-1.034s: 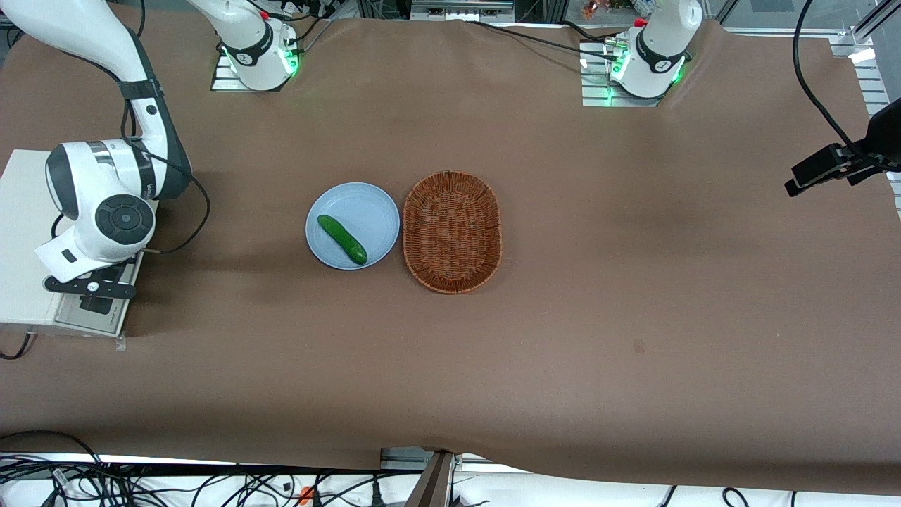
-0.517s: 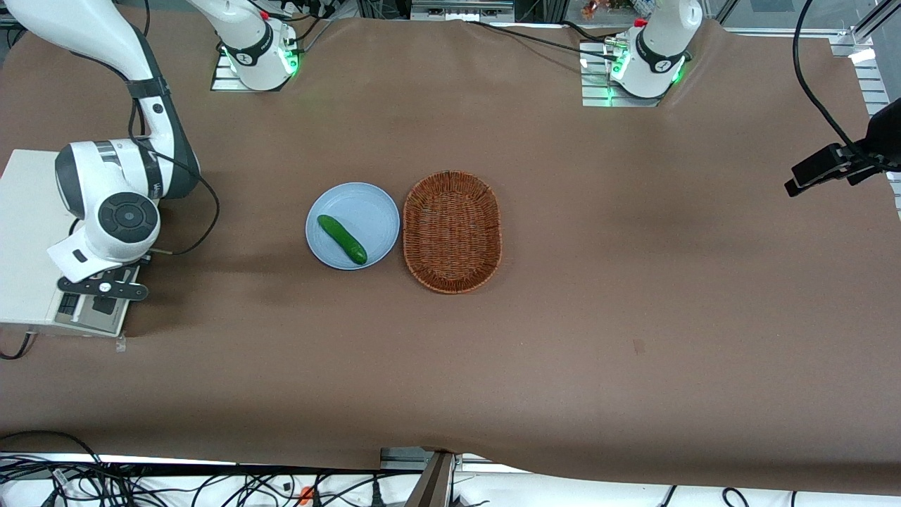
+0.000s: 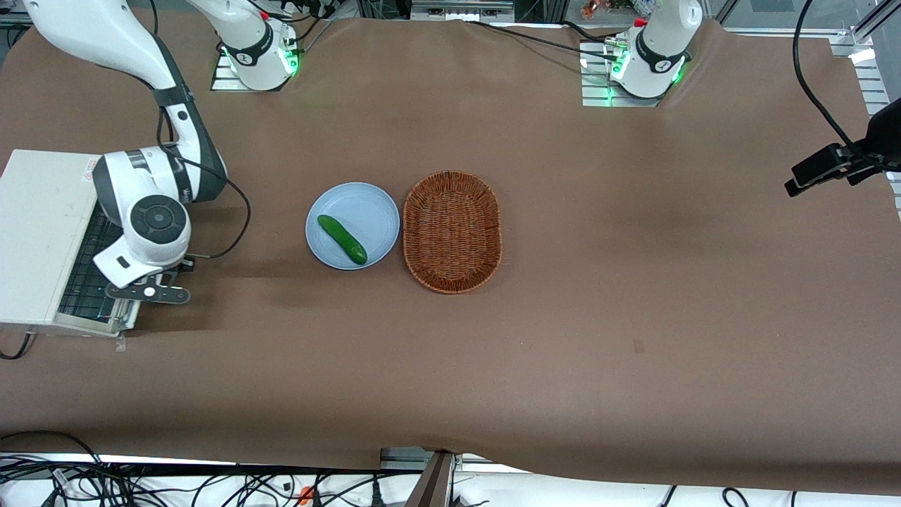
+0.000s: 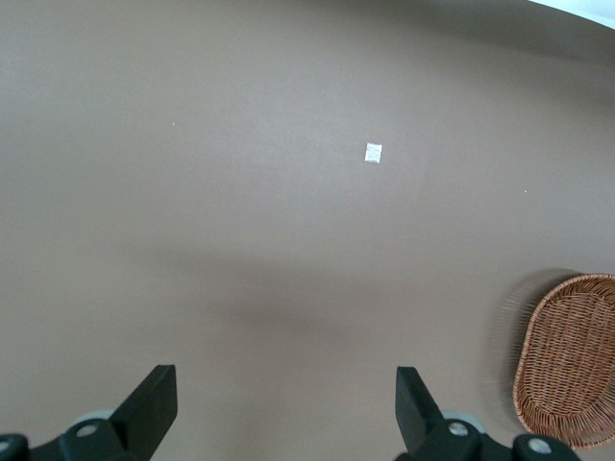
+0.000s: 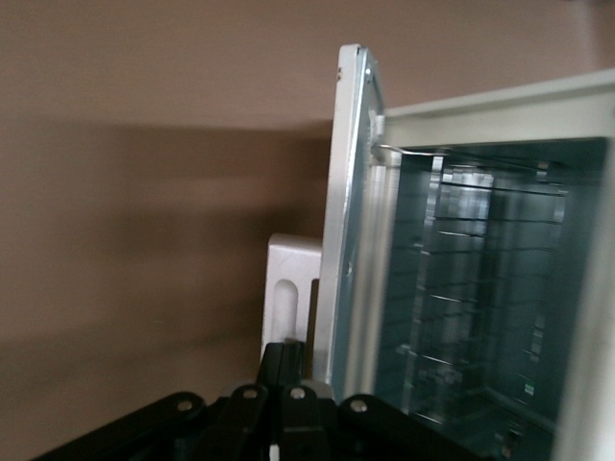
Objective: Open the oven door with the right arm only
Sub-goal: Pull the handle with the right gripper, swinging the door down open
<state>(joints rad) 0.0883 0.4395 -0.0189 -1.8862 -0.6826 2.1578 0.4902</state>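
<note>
Your landmark is the white toaster oven, which sits at the working arm's end of the table; everything else is placed from it. The oven door is swung partly down from the oven's front, and the wire rack shows in the gap above it; in the right wrist view the door stands edge-on, angled away from the oven's body, with the dim interior visible past it. Your right arm reaches down over the oven's front, its black cable looping beside it; the gripper sits right at the free edge of the door, just above the table. In the right wrist view the gripper has its black fingers pressed together at the door's lower edge, so you can read it as closed there, and the handle itself shows just above the fingers, though what it clamps cannot be made out. Toward the parked arm from the oven, well apart, you have a blue plate carrying a cucumber; a wicker basket lies just beside that plate.
</note>
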